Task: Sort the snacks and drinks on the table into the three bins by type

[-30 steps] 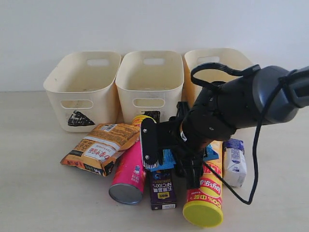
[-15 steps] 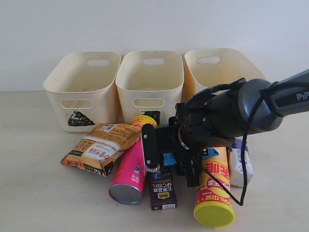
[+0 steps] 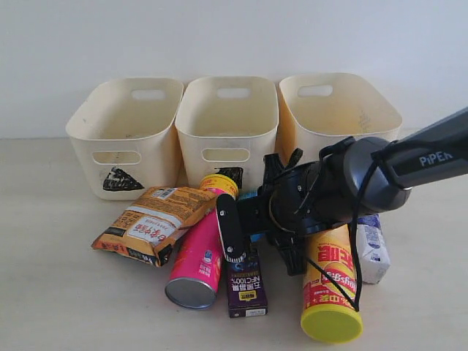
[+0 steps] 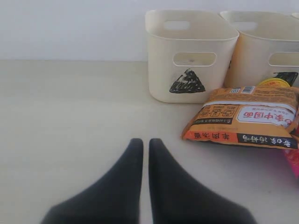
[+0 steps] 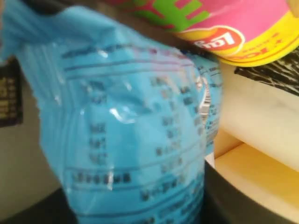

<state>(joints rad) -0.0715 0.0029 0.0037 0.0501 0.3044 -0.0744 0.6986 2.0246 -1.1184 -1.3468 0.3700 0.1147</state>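
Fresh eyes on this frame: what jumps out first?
The dark right gripper sits low in the middle of the scene, jaws either side of the blue bag, which fills the right wrist view. Behind it stand three cream bins in a row. In front lies the yellow-orange tube, green lid toward the camera.

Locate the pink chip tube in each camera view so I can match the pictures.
Exterior view: the pink chip tube lies left of centre, between the orange-brown bag and the dark purple carton.
Left wrist view: its yellow end shows behind the orange-brown bag.
Right wrist view: its yellow-rimmed end shows beyond the blue bag.
Shared landmark: the black scribble on the middle bin.
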